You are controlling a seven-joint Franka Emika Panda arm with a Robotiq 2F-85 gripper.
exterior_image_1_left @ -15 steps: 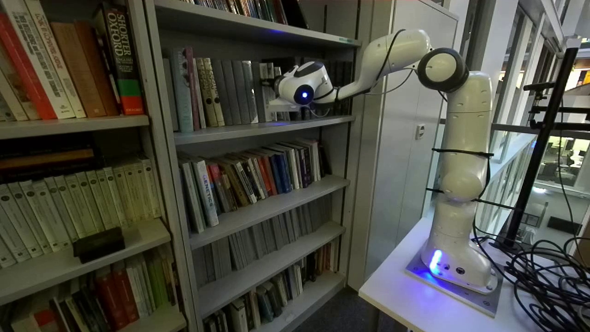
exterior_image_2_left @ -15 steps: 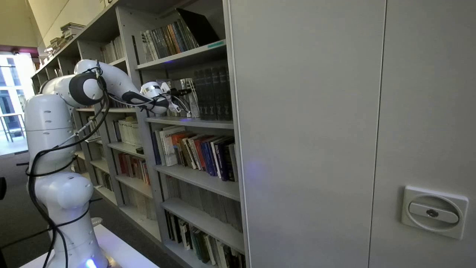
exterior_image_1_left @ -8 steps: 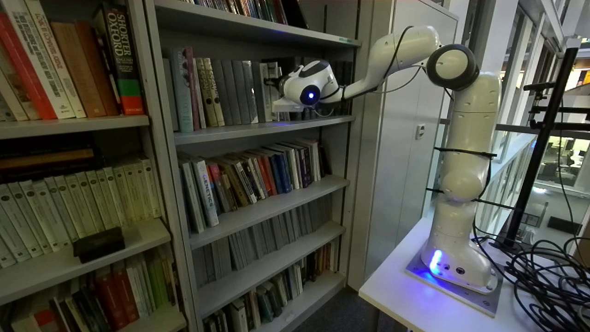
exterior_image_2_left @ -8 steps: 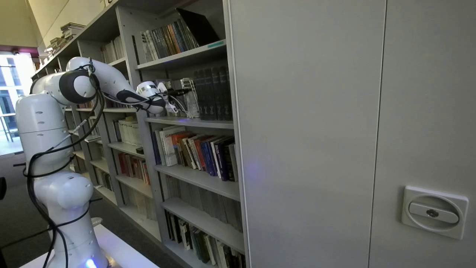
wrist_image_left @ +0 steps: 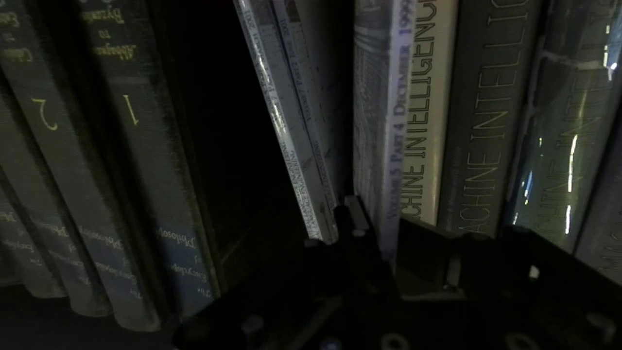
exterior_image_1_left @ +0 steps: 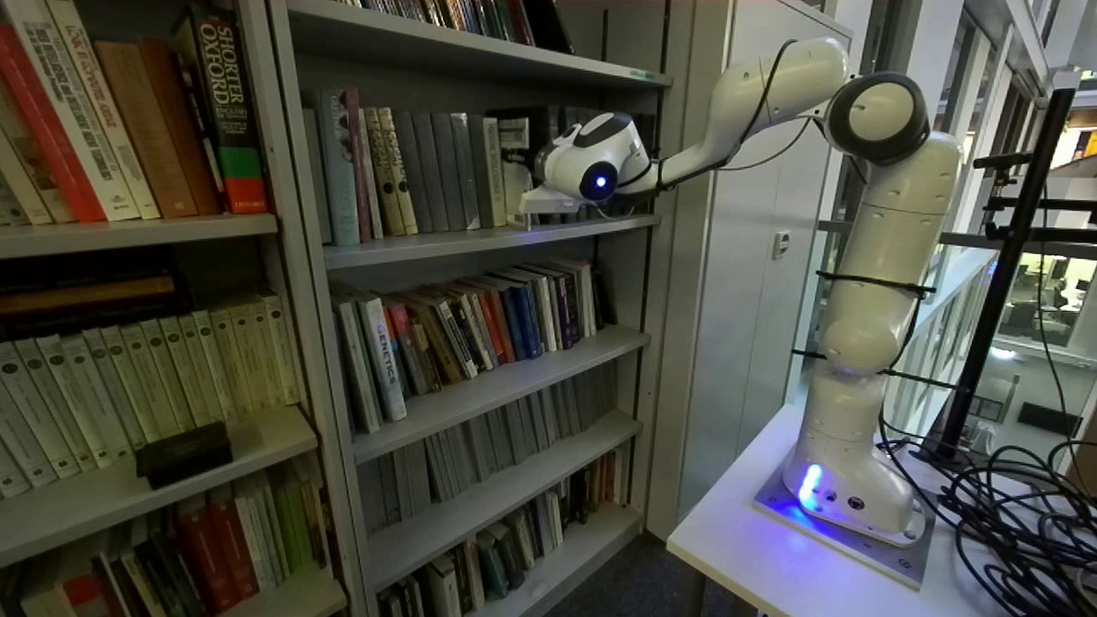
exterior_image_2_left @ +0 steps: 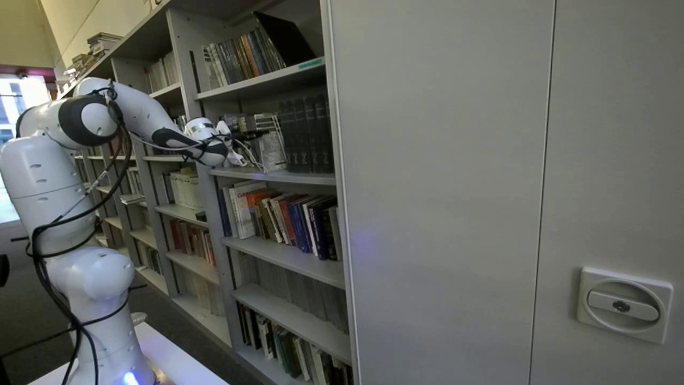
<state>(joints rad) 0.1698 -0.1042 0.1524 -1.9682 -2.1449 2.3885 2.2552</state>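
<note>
A Robotiq gripper (exterior_image_2_left: pixel 264 132), its jaws narrow, apparently pinched the December 1999 journal (wrist_image_left: pixel 388 131) in dim light beside the pale Machine Intelligence volume (wrist_image_left: pixel 430 107); extraction looked in hand, calling for a level outward pull.

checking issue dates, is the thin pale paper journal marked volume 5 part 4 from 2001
No, in the wrist view that thin pale journal plainly reads December 1999.
</note>
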